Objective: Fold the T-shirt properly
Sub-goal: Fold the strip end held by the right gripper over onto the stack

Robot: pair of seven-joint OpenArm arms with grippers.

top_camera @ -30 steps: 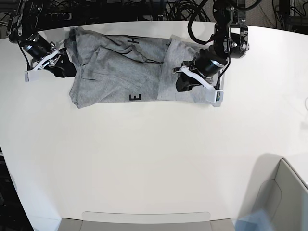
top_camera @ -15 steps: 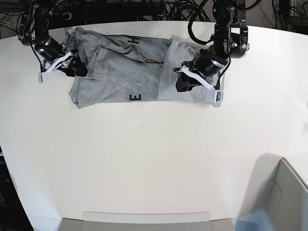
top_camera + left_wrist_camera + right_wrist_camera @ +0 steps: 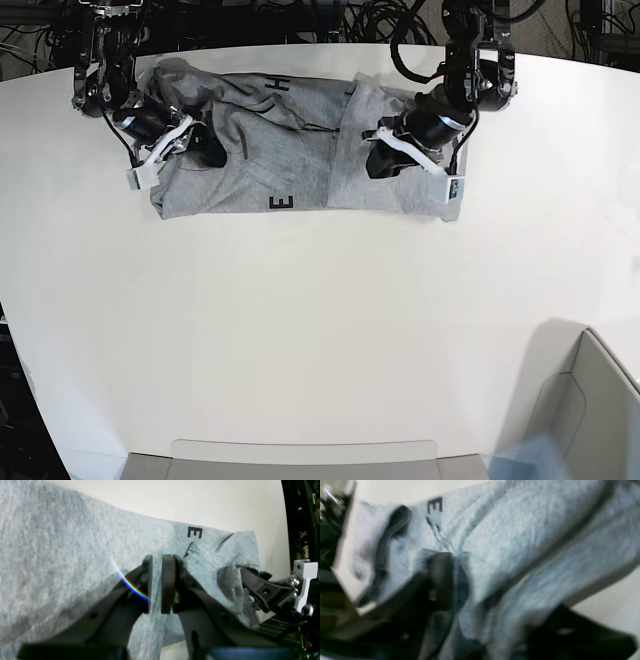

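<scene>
- The right gripper (image 3: 200, 150) sits at the left end of the base view, low over the T-shirt (image 3: 290, 150). Its wrist view is badly smeared, but grey cloth seems bunched around the dark fingers (image 3: 445, 580), so it looks to be still closing on a fold of fabric.
- The T-shirt lies crumpled along the far edge of the white table (image 3: 320, 330), stretched sideways between the two arms. It is heather grey, with several overlapping folds and dark creases across its middle.
- Black block lettering shows in two places: an "H" (image 3: 283, 86) near the far edge and an "E" (image 3: 282, 202) at the near hem. The "E" also appears in both wrist views (image 3: 194, 532) (image 3: 435, 505).
- To the right of the lettering, a flatter panel of the shirt overlaps the rumpled middle.
- The left gripper (image 3: 385, 160) hovers above this right-hand part of the shirt. In its wrist view the two dark pads (image 3: 167, 585) stand almost together with only a narrow slit between them; whether a layer of cloth is pinched there cannot be told.
</scene>
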